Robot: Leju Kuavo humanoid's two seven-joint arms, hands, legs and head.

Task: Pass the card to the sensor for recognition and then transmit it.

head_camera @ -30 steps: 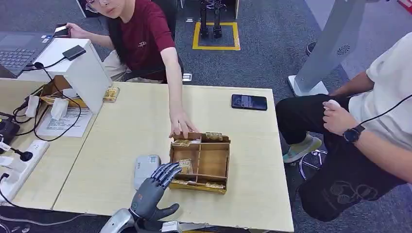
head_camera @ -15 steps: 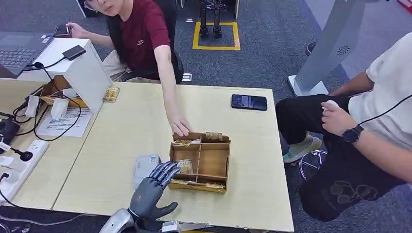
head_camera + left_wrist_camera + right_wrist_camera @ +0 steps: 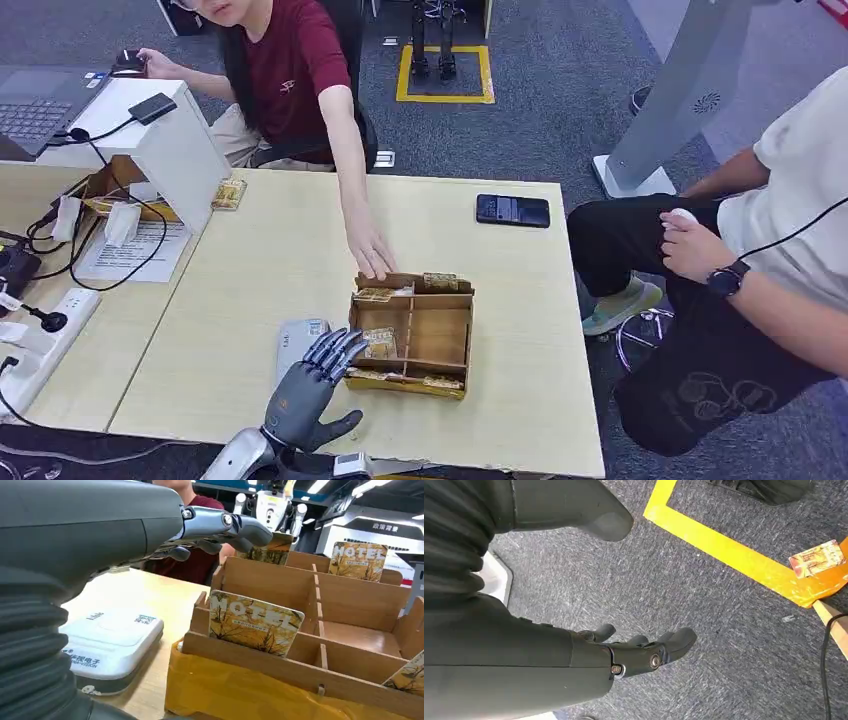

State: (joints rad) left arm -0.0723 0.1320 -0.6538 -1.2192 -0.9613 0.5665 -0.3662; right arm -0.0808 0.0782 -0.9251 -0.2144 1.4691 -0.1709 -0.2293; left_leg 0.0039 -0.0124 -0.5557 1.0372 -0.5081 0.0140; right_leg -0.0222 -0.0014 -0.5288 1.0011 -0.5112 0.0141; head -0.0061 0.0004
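A wooden divided box (image 3: 440,330) stands on the table with several yellow "HOTEL" cards upright in its slots. My left hand (image 3: 305,385) hovers at the box's near left corner, fingers spread and pointing at the nearest card (image 3: 378,343), holding nothing. In the left wrist view the fingers (image 3: 215,527) reach over the box (image 3: 280,677) above that card (image 3: 254,622). The flat white sensor (image 3: 298,342) lies on the table just left of the box, and shows close up in the left wrist view as the white sensor (image 3: 107,640). My right hand (image 3: 639,652) hangs over the grey floor, fingers loosely apart and empty.
A person in a red shirt reaches a hand (image 3: 370,255) to the box's far left corner. A second person (image 3: 760,260) sits at the right. A black phone (image 3: 512,210) lies far right; a white stand (image 3: 160,140) and cables are at the left. A card (image 3: 816,559) lies on the floor.
The person's hand has drawn back slightly from the box's far edge. My left hand has shifted a little left and away from me, fingers still spread.
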